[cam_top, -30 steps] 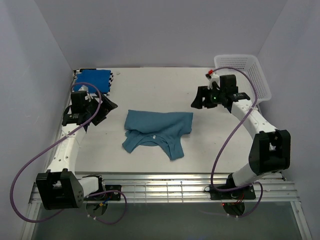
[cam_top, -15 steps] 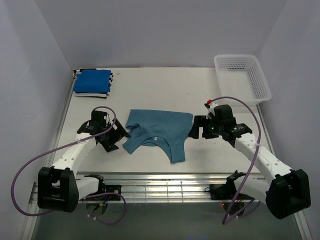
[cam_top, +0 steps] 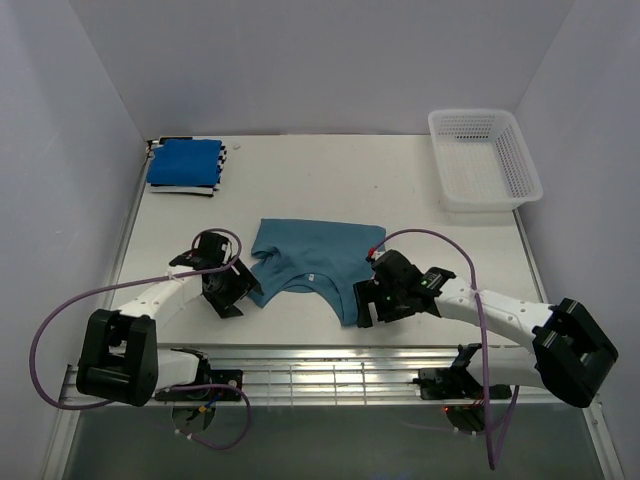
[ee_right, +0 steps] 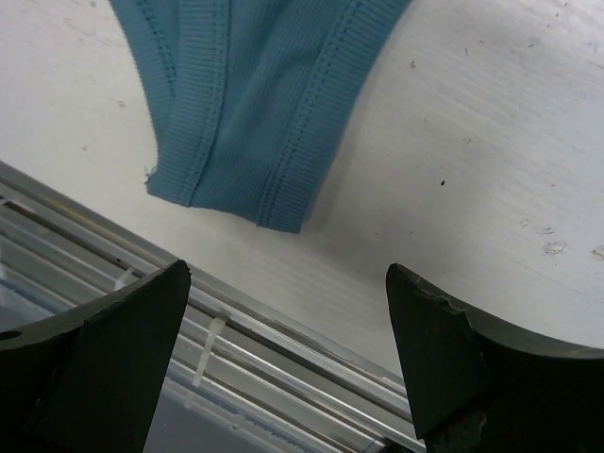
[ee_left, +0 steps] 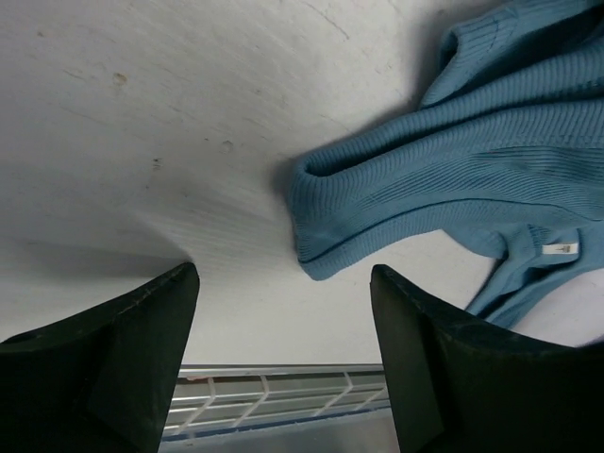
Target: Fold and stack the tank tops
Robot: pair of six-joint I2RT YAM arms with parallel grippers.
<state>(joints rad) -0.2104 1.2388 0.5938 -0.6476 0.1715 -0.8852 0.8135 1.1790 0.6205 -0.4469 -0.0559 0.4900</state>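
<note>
A muted teal-blue tank top [cam_top: 315,260] lies crumpled and partly folded in the middle of the table. My left gripper [cam_top: 232,290] is open and empty, just left of the top's near-left strap end [ee_left: 326,250]. My right gripper [cam_top: 365,300] is open and empty, just right of the top's near-right strap end [ee_right: 241,193], close to the table's front edge. A bright royal blue top [cam_top: 185,160] lies folded on the black-and-white striped top [cam_top: 182,187] at the far left corner.
A white mesh basket [cam_top: 486,160] stands at the far right corner. The metal rail frame [cam_top: 320,378] runs along the table's front edge, right below both grippers. Side walls close in the table left and right.
Both arms have swung from the back of the table down toward the front. Each gripper now sits low at a near corner of the teal top. The top has not moved.
</note>
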